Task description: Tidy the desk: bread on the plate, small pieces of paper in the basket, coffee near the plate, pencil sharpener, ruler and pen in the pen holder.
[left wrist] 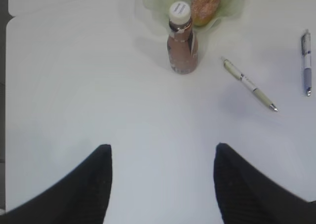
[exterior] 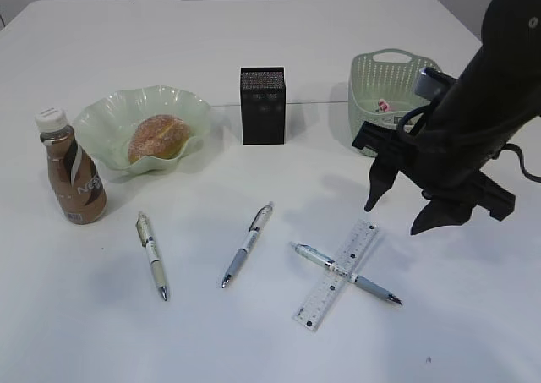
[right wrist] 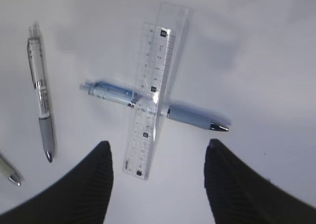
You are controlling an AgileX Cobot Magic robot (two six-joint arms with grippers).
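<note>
Nearest the exterior camera lies the ruler [exterior: 336, 273], clear plastic with fine black markings, its long axis running from near-left to far-right on the desk [exterior: 254, 341]; in the right wrist view it [right wrist: 150, 93] lies across a blue-grey pen [right wrist: 148, 105], though from the exterior view which of the two is on top is hard to tell; that pen [exterior: 347, 274] points its tip toward the near right. The right gripper [exterior: 404, 214] hangs above the desk just right of the ruler, jaws apart and holding nothing; the arm hides part of the basket [exterior: 372, 79], inside which a small item is too small to make out. Two more pens lie to the left, one grey-blue [exterior: 247, 244] and one pale [exterior: 152, 256], each with its tip toward the camera. The pen holder [exterior: 263, 105], black mesh, stands upright between basket and plate [exterior: 101, 121]; the bread [exterior: 158, 138], golden and sugar-dusted, sits in the plate; the coffee [exterior: 72, 167] stands upright just beside the plate. The left gripper [left wrist: 163, 179] shows only in its own wrist view, fingers spread over bare desk, empty, cut off at the lower edge.
</note>
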